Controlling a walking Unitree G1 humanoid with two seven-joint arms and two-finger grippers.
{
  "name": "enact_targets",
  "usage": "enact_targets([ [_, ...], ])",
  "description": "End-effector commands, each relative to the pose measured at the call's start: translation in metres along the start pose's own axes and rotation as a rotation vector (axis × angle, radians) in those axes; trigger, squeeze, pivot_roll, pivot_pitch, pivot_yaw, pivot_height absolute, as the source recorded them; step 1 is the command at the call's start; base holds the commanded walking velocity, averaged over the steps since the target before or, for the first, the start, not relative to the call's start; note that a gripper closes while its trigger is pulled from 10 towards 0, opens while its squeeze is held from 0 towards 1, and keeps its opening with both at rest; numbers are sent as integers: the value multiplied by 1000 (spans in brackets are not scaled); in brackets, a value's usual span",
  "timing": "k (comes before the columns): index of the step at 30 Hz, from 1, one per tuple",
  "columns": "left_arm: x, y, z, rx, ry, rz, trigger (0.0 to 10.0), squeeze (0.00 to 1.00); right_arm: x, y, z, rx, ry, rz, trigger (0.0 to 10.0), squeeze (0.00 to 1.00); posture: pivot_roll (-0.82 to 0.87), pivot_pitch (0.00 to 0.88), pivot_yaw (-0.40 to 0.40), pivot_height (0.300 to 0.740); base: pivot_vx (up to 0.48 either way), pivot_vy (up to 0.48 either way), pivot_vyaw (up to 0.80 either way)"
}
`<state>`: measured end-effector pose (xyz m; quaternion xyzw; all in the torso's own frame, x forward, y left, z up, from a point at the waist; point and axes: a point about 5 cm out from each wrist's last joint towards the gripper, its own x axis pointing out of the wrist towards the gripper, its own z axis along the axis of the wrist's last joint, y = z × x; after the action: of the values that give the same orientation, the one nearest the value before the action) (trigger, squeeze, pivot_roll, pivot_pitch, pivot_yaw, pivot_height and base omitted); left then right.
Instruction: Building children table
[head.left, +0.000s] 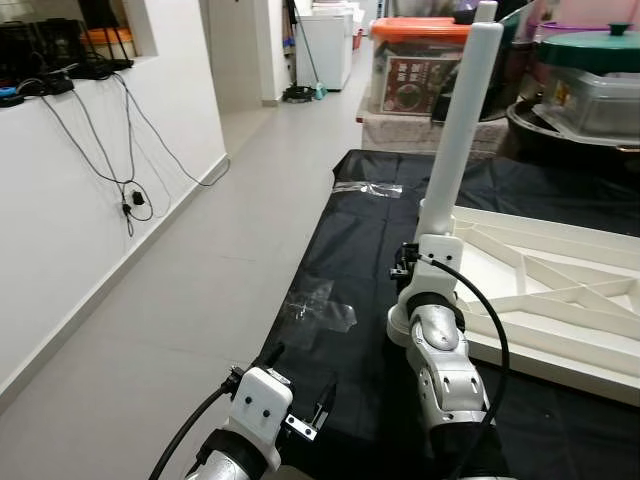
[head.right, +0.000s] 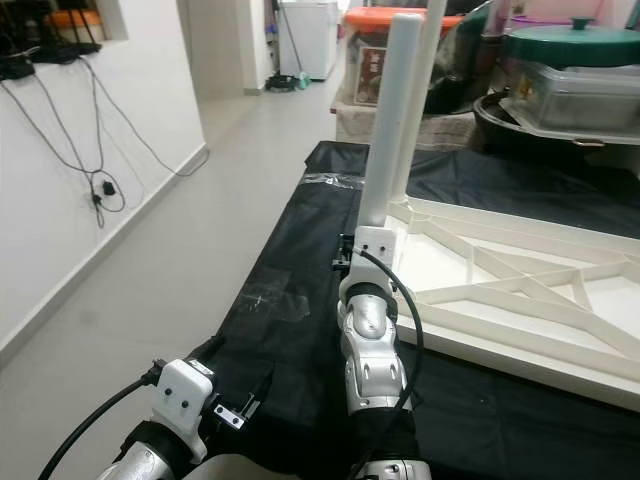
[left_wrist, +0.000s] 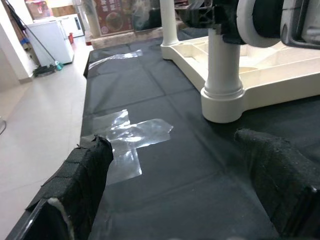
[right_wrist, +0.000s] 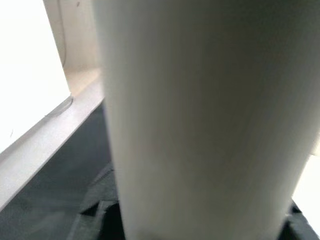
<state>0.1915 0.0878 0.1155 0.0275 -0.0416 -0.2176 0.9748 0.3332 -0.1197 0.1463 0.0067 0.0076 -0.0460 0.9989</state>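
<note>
A white tabletop (head.left: 560, 290) lies upside down on a black sheet (head.left: 350, 250), its ribbed underside facing up. A white table leg (head.left: 458, 130) stands upright in the round corner socket (left_wrist: 222, 100) nearest me. My right gripper (head.left: 425, 248) is shut on this leg low down; in the right wrist view the leg (right_wrist: 200, 115) spans the picture between the black fingers (right_wrist: 95, 215). A second leg (left_wrist: 168, 22) stands at a farther corner. My left gripper (left_wrist: 185, 175) hovers open, low over the sheet, left of the socket and holding nothing.
Clear tape patches (head.left: 320, 305) are stuck on the sheet. A white wall with hanging cables (head.left: 120, 170) runs along the left, beside grey floor (head.left: 200, 300). Behind the tabletop stand an orange-lidded box (head.left: 415, 70) and a green-lidded container (head.left: 595, 80).
</note>
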Motion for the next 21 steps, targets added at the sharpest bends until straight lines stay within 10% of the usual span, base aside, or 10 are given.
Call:
enact_targets([
  [1,-1,0,-3,-1,9,-3,10000,0,-8,28,-12,95,54,67,10000,1000,-23,0,0,740,0,0,0],
  [4,-1,0,-3,-2,10,-3,10000,0,-9,32,-9,99,33,82,10000,1000,-23,0,0,740,0,0,0],
  [5,0,0,-3,-2,9,-2,10000,0,-5,33,-4,106,-11,155,10000,0,-21,0,-2,740,0,0,0],
  [11,1,0,-3,-4,8,-2,10000,0,21,29,14,168,-21,653,10000,0,-22,0,-2,740,0,0,0],
  [14,1,0,-3,-4,8,-2,10000,0,21,29,14,168,-21,653,10000,0,-22,0,-2,740,0,0,0],
  [18,1,1,-2,-1,7,2,10000,0,13,28,28,222,86,1204,10000,0,-19,0,-2,740,0,0,0],
  [21,1,1,-2,-1,7,3,10000,0,9,29,32,216,94,1340,10000,0,-19,0,-2,740,0,0,0],
])
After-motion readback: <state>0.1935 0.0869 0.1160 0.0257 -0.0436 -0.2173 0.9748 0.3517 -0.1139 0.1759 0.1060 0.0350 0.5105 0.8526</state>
